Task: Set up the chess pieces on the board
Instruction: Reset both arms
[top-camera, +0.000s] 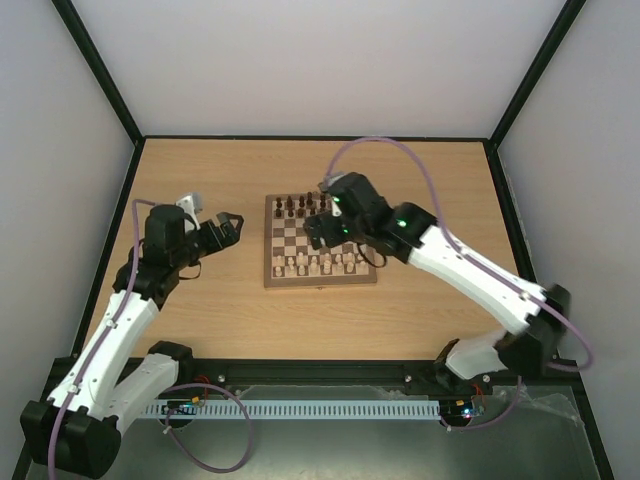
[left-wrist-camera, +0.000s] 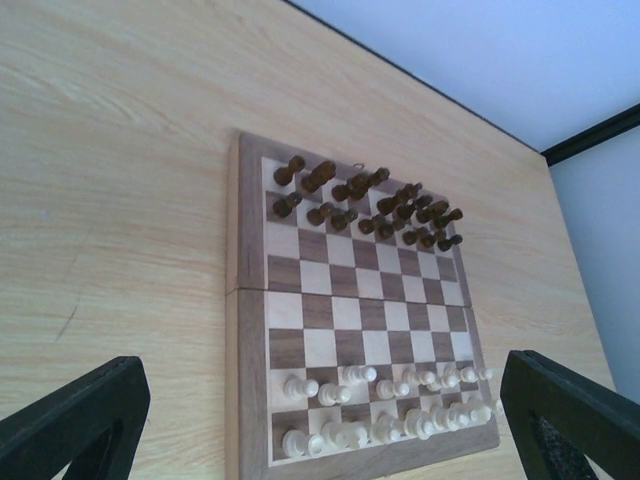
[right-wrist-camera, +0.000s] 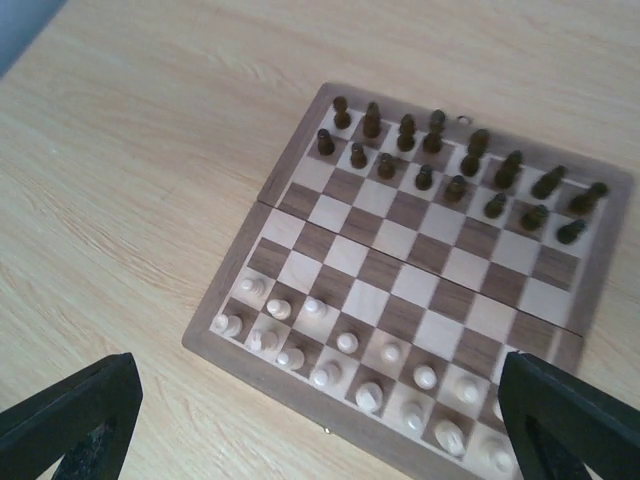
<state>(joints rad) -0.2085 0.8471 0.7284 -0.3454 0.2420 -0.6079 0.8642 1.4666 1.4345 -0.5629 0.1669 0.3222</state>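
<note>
The chessboard (top-camera: 270, 240) lies in the middle of the table. Dark brown pieces (top-camera: 300, 207) fill its two far rows and pale pieces (top-camera: 320, 264) its two near rows. The middle squares are bare. My left gripper (top-camera: 224, 228) is open and empty, hovering left of the board. In the left wrist view its fingers (left-wrist-camera: 85, 420) frame the board (left-wrist-camera: 250, 300), with the dark pieces (left-wrist-camera: 370, 205) far and the pale pieces (left-wrist-camera: 390, 410) near. My right gripper (top-camera: 318, 228) is open and empty above the board's right half. The right wrist view looks down on the board (right-wrist-camera: 300, 165), the dark pieces (right-wrist-camera: 455, 160) and the pale pieces (right-wrist-camera: 345, 345).
The wooden table (top-camera: 200, 300) is ringed by a black frame (top-camera: 310, 138) and white walls. A purple cable (top-camera: 400, 150) loops above the right arm. The arm bases and a cable tray (top-camera: 320, 408) run along the near edge.
</note>
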